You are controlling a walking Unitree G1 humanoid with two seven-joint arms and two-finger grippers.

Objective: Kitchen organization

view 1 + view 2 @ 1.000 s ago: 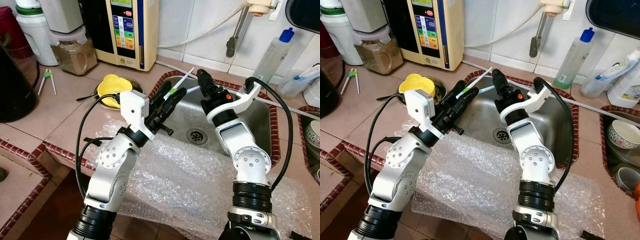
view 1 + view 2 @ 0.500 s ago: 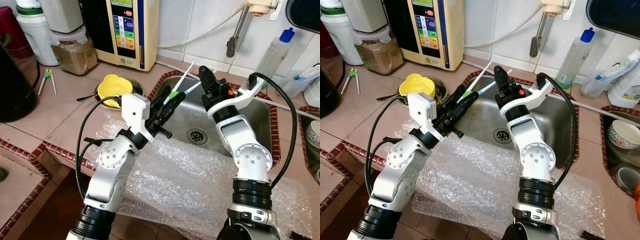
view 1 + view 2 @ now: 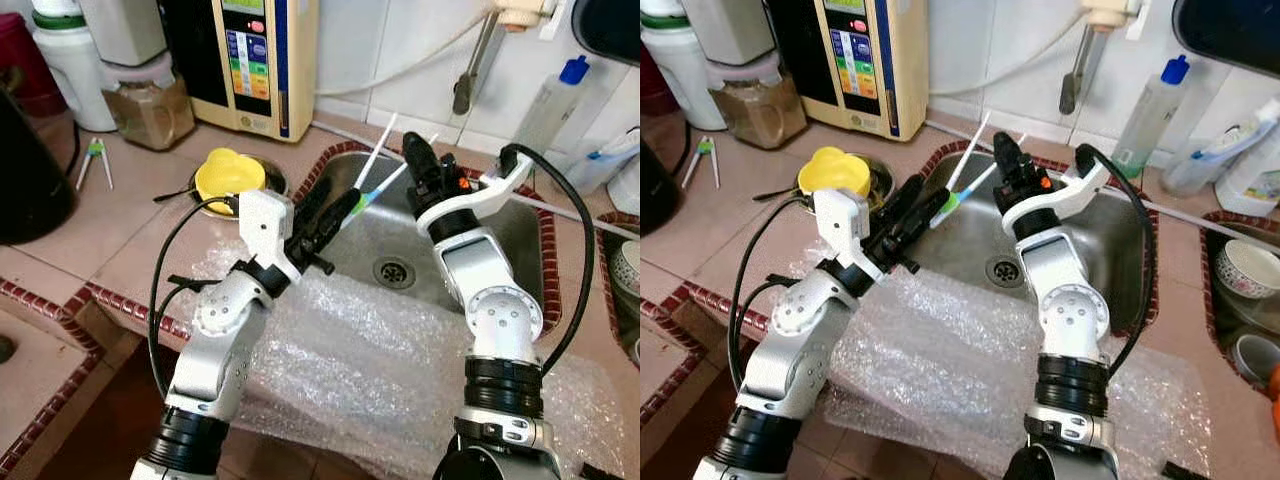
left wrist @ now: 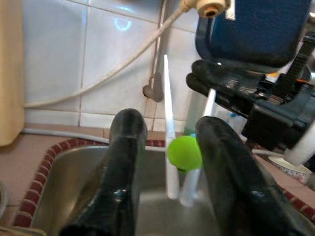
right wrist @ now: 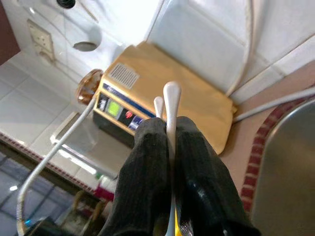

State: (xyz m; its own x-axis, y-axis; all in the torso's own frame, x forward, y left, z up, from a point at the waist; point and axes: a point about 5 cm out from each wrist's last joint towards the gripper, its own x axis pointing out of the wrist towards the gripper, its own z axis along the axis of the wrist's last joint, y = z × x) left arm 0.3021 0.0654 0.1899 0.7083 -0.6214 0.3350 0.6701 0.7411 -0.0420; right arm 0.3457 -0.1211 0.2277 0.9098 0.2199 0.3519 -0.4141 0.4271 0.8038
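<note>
A pair of white training chopsticks (image 3: 381,150) joined by a green piece (image 4: 184,152) hangs over the steel sink (image 3: 505,235). My right gripper (image 3: 412,152) is shut on one stick near its thin end, which sticks out past its fingers (image 5: 197,162). My left gripper (image 3: 338,202) sits at the thick end, with its two fingers (image 4: 127,137) spread apart. The green piece and both sticks lie between those fingers, with a gap on one side.
Bubble wrap (image 3: 350,350) covers the counter's front edge below my arms. A yellow lid on a metal bowl (image 3: 228,172) sits left of the sink. Behind stand a water purifier (image 3: 262,60), a jar (image 3: 148,100), a tap (image 3: 468,75) and a blue-capped bottle (image 3: 548,110). Another chopstick pair (image 3: 95,160) lies far left.
The chopsticks have tilted more upright and moved towards the right gripper. The right gripper has risen and closed on the thin end of one stick. The left gripper's fingers now stand apart.
</note>
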